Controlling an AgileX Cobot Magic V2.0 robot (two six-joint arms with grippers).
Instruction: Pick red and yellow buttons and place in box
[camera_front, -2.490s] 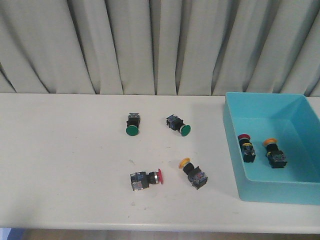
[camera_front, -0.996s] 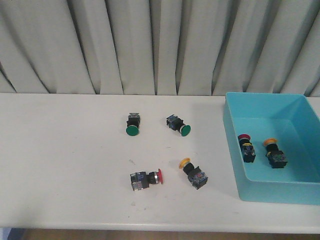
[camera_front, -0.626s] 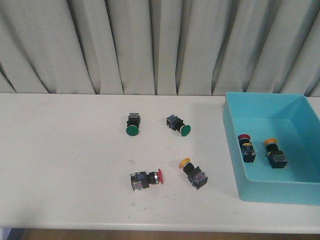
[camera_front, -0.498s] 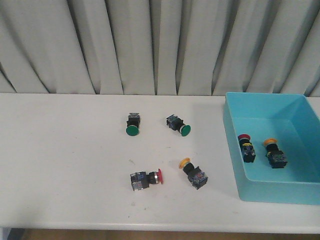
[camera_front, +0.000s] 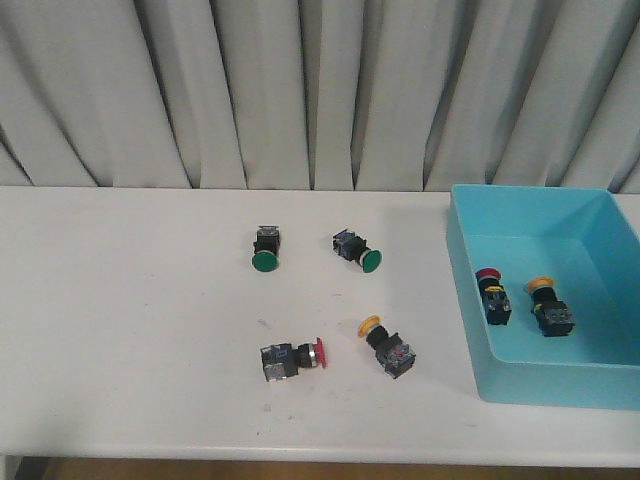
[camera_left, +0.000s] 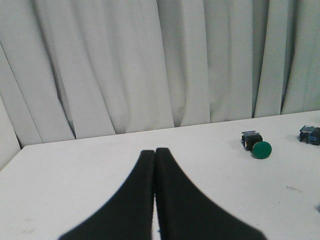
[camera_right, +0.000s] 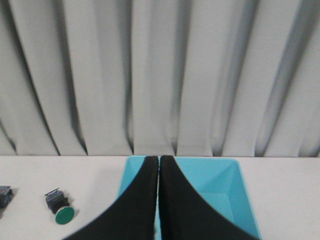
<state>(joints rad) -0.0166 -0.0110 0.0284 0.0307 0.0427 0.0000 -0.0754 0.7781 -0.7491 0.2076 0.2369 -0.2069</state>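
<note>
On the white table lie a red button and a yellow button, side by side near the front. The turquoise box at the right holds another red button and another yellow button. No arm shows in the front view. My left gripper is shut with nothing in it, over bare table. My right gripper is shut and empty too, pointing at the box.
Two green-capped switches lie further back; both are at least partly in each wrist view. A grey curtain hangs behind the table. The table's front edge runs close below the buttons.
</note>
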